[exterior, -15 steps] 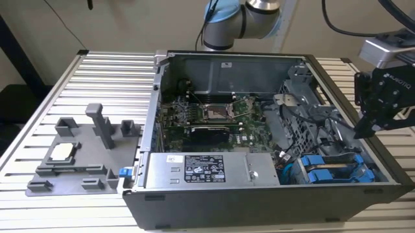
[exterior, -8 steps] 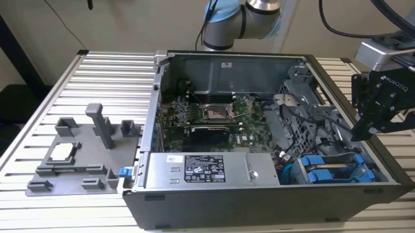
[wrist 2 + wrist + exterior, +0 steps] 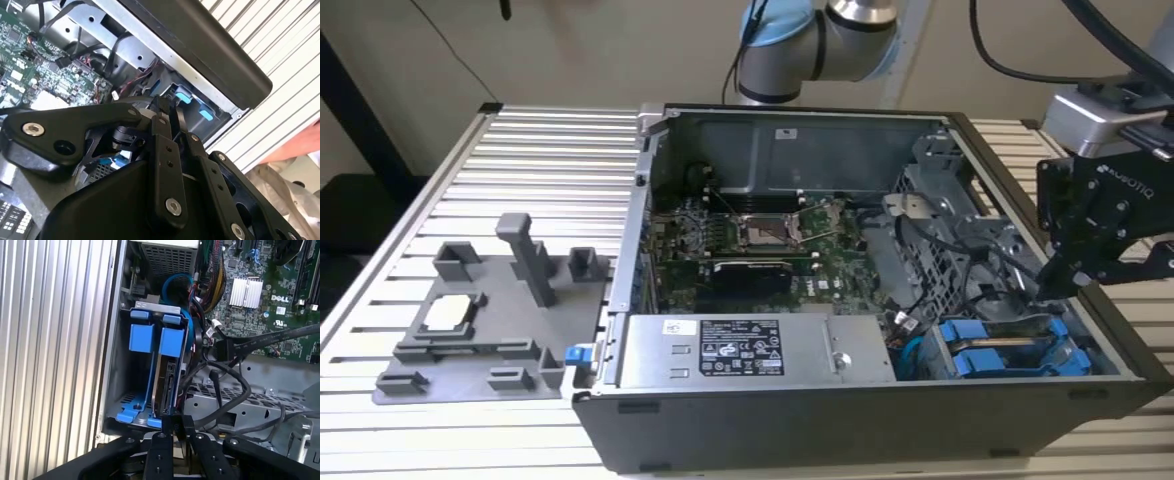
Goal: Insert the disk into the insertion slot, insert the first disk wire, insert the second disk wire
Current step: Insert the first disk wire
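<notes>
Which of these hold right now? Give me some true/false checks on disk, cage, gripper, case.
1. The disk sits in the cage. True.
2. The case is closed. False: it is open, with the motherboard exposed.
3. The gripper is over the motherboard. False: it is at the cage, on the exterior view's right.
4. The case lies on a slatted table. True.
</notes>
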`<state>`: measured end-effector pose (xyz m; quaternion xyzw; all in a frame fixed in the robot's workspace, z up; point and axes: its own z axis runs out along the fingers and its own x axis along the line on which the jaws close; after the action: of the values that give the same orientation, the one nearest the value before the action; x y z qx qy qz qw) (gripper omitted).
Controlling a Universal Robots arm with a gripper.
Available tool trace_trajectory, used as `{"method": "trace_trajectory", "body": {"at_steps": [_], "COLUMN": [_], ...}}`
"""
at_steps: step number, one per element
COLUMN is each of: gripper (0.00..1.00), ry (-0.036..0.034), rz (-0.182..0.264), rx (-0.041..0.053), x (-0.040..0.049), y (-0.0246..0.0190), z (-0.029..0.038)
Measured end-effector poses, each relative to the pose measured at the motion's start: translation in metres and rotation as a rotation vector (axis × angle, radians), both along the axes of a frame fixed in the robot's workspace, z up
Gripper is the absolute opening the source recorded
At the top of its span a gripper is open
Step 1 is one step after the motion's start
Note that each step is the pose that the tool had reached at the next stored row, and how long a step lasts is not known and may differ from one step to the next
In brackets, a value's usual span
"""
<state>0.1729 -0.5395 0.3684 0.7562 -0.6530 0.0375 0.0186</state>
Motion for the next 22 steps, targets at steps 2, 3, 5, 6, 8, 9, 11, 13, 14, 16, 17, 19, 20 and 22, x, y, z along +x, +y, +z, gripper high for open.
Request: {"method": "trace_trajectory", "body": {"at_steps": [2,3,5,6,8,9,11,13,14,16,17,19,20,22], "gripper": [0.19,0.19,0.19,0.19,0.19,0.19,0.19,0.19,0.19,0.19,0.19,0.19,0.19,0.19], "ry": [-0.0012,-0.0017,-0.0027,-0.0032,-0.0039,-0.0041,-0.0042,-0.0043,-0.0042,-0.0042,-0.0042,-0.0042,-0.0043,-0.0042], "rz": [0.0,0.0,0.0,0.0,0.0,0.0,0.0,0.0,0.0,0.0,0.0,0.0,-0.001,-0.006], "rx": [0.0004,0.0006,0.0006,0.0008,0.0007,0.0007,0.0008,0.0007,0.0008,0.0008,0.0007,0.0008,0.0007,0.0015], "x": [-0.0028,-0.0041,-0.0067,-0.0079,-0.0099,-0.0107,-0.0113,-0.0114,-0.0115,-0.0116,-0.0116,-0.0116,-0.0116,-0.0116], "y": [-0.0027,-0.0039,-0.0062,-0.0072,-0.0087,-0.0091,-0.0095,-0.0096,-0.0097,-0.0097,-0.0098,-0.0098,-0.0098,-0.0099], "z": [0.0,0.0,0.0,-0.0001,-0.0001,-0.0002,-0.0002,-0.0002,-0.0003,-0.0003,-0.0002,-0.0003,-0.0004,-0.0014]}}
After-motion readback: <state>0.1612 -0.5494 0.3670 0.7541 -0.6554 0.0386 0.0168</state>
